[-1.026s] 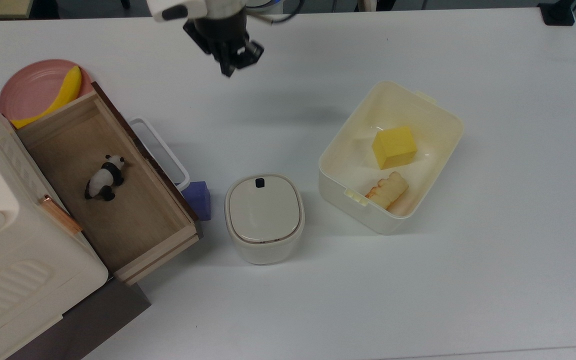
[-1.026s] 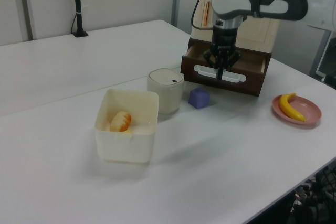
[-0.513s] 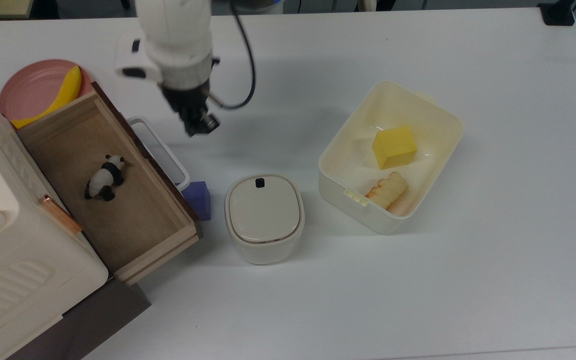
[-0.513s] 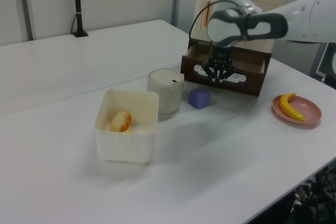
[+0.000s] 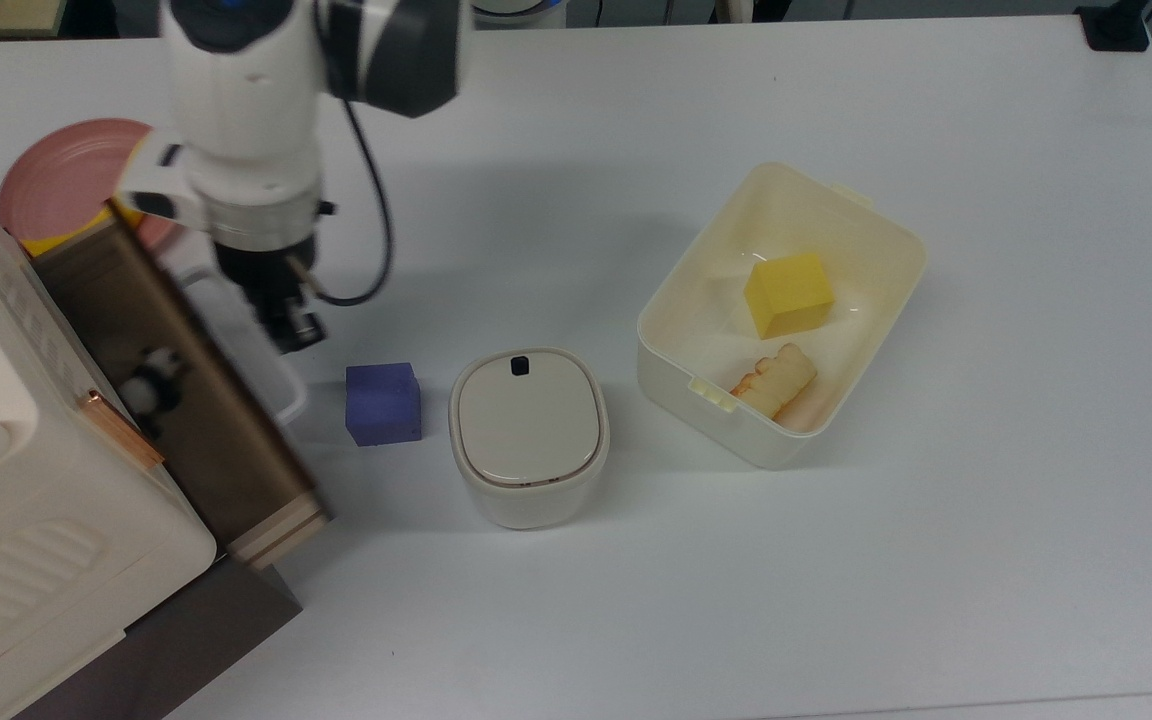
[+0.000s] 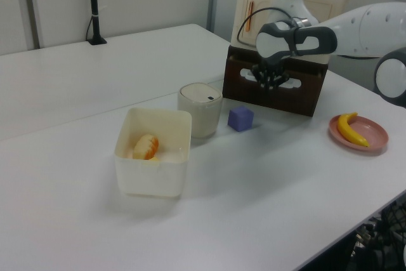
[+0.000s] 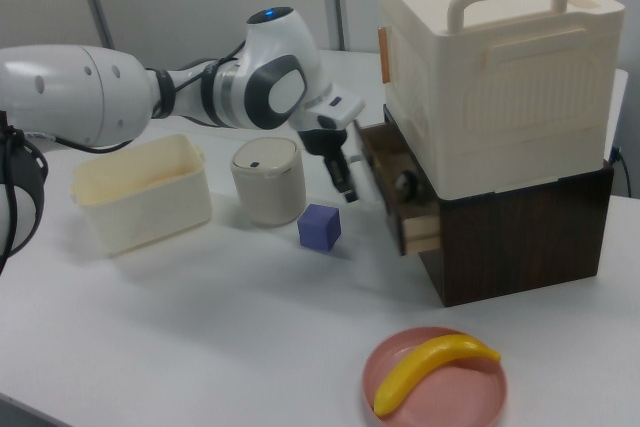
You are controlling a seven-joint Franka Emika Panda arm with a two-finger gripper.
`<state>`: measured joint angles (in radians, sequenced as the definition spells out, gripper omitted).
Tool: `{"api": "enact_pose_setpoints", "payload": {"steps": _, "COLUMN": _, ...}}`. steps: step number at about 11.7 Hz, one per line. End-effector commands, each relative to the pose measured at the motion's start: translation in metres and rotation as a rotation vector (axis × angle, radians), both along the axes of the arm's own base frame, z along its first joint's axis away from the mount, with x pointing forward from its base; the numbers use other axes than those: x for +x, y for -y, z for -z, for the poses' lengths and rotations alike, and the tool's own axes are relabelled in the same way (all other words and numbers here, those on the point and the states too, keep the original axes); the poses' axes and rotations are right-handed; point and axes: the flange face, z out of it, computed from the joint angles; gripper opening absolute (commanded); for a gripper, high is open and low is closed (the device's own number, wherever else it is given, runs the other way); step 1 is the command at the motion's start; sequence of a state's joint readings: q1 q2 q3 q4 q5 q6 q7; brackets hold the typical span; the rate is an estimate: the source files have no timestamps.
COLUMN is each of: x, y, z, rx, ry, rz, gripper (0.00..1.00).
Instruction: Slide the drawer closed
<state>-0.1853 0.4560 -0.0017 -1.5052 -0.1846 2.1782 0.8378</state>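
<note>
A: Where is the large light-wood drawer with the dark brown front panel and white loop bar handle (image 5: 176, 400) now?

B: Partly out of the dark brown cabinet (image 7: 520, 227) under the cream plastic carry box (image 7: 490, 67). In the right view its front panel sticks out toward the white table (image 5: 636, 600), with a small black-and-white panda figure (image 5: 151, 385) inside.

A: And the black two-finger gripper (image 5: 288, 325)?

B: Right at the front panel, on the handle side. In the top view the drawer lies to the top view's left of the gripper, its front face running long from upper left to lower right, so any push has to go toward the top view's left, square to that face. The jaws are nearly closed.

A: What differs from the earlier pictures?

B: A second ago the gripper hung well apart from the drawer, high in the top view; half a second ago it was near the handle. Now it sits against the front, and the drawer shows less of its wooden floor, so it has gone part-way in. The purple cube (image 5: 383, 402), earlier half hidden under the drawer's corner, now stands clear beside the cream lidded pot (image 5: 528, 435).

A: Finished, then?

B: I'd judge not; a stretch of drawer is yet to go in
</note>
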Motion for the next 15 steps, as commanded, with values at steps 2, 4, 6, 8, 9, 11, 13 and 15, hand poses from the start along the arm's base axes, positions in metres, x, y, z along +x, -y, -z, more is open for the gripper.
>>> {"api": "enact_pose_setpoints", "payload": {"steps": 2, "x": 0.017, "y": 0.046, "z": -0.022, "rx": -0.093, "ry": 0.136, "rz": 0.037, "gripper": 0.09}}
{"api": "enact_pose_setpoints", "payload": {"steps": 4, "x": 0.019, "y": 0.051, "z": -0.02, "rx": -0.103, "ry": 0.155, "rz": 0.035, "gripper": 0.09}}
{"api": "enact_pose_setpoints", "payload": {"steps": 6, "x": 0.018, "y": 0.049, "z": -0.022, "rx": -0.109, "ry": 0.151, "rz": 0.019, "gripper": 0.09}}
{"api": "enact_pose_setpoints", "payload": {"steps": 8, "x": 0.017, "y": 0.026, "z": -0.033, "rx": -0.108, "ry": 0.133, "rz": -0.059, "gripper": 0.1}}
{"api": "enact_pose_setpoints", "payload": {"steps": 9, "x": 0.012, "y": 0.008, "z": -0.031, "rx": -0.101, "ry": 0.073, "rz": -0.113, "gripper": 0.14}}
{"api": "enact_pose_setpoints", "payload": {"steps": 11, "x": -0.013, "y": -0.048, "z": -0.055, "rx": -0.046, "ry": -0.108, "rz": -0.346, "gripper": 0.29}}
{"api": "enact_pose_setpoints", "payload": {"steps": 13, "x": -0.048, "y": -0.084, "z": -0.089, "rx": 0.026, "ry": -0.178, "rz": -0.587, "gripper": 0.52}}
{"api": "enact_pose_setpoints", "payload": {"steps": 15, "x": -0.081, "y": -0.11, "z": -0.133, "rx": 0.064, "ry": -0.202, "rz": -0.724, "gripper": 0.79}}
